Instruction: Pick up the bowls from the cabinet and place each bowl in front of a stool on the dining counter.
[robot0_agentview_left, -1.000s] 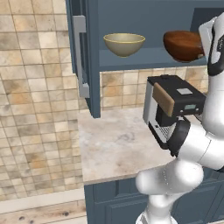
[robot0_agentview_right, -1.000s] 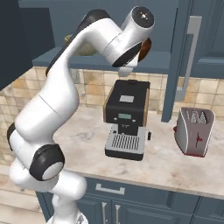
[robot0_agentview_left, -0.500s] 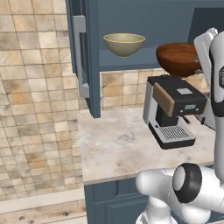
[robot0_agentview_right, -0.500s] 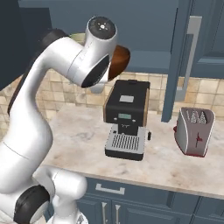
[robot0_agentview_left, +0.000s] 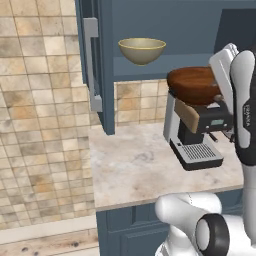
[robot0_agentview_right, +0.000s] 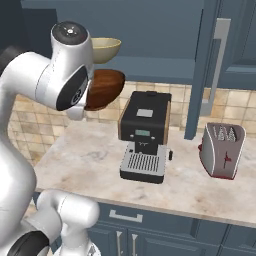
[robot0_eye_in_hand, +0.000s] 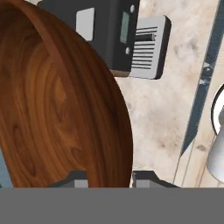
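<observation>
Reddish-brown bowl (robot0_agentview_left: 194, 84) is gripped by the rim: in the hand view, the two tips of the pincer (robot0_eye_in_hand: 110, 177) are seen either side of the bowl wall, clenched on it. Bowl is carried in the air, out of the cabinet (robot0_agentview_left: 170, 30), up and to the left of the coffee machine (robot0_agentview_right: 145, 135) on the worktop (robot0_agentview_left: 135, 165), w/ the white arm (robot0_agentview_right: 60, 85) alongside.

Olive-beige bowl (robot0_agentview_left: 142, 50) is left on the cabinet shelf, upright, well apart from the carried one. Cabinet doors are open, bar handles (robot0_agentview_left: 91, 65) facing out.

Risks, as judged:
- Rim grip is one-sided; bowl is deep & glossy, so a tilt or slip could be caused by a fast swing or by the base driving off.
- Bowl hangs close to the coffee machine; if lowered too soon, a knock against its top is likely.
- An open door stands near the arm's path; a wide turn could clip it.
- Toaster (robot0_agentview_right: 221, 150) is further along the worktop, less likely to be hit.
- Stools & dining counter can't be judged from here, so placement is not yet begun.

Count: bowls 2 (1 held, 1 on shelf); coffee machine 1; toaster 1; open doors 2; arm 1.
</observation>
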